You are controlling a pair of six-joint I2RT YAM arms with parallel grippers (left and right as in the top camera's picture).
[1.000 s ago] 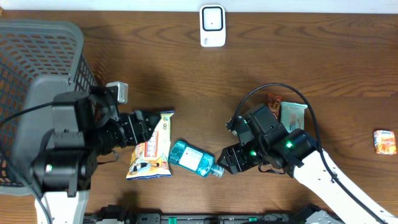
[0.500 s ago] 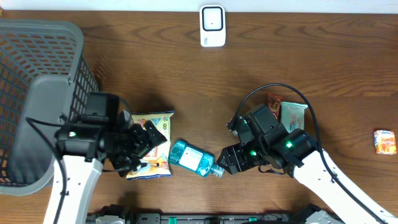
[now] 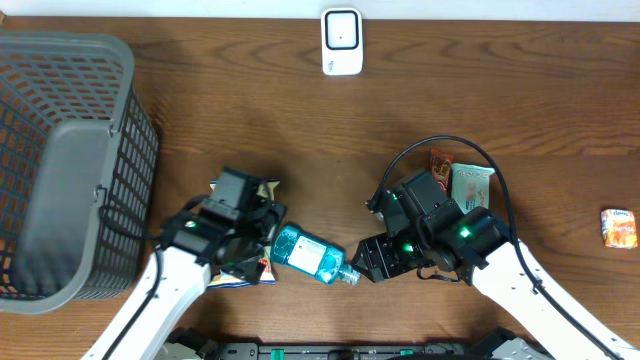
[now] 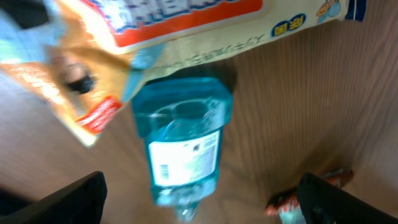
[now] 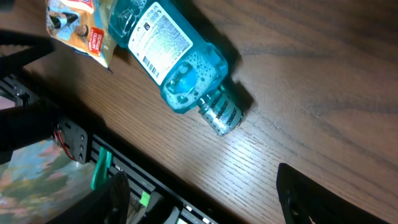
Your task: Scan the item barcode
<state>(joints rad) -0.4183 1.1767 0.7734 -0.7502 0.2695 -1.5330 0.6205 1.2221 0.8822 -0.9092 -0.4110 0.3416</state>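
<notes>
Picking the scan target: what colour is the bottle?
Translucent teal-blue bottle with a white label; clearest in the right wrist view.

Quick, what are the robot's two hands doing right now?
Left gripper: open, holding nothing.
Right gripper: open, holding nothing.

From overhead I have the basket [image 3: 60, 160] at the left end of the worktop [image 3: 250, 110] and the barcode scanner [image 3: 341, 42] at the far edge, near the middle. Towards the near edge the bottle [image 3: 308, 254] lies on its side, cap end pointing right, its base touching the snack bag [image 4: 186, 18] just to its left. Right of the middle two snack packets [image 3: 470, 182] lie side by side, and another small packet [image 3: 619, 227] sits well apart at the far right
</notes>
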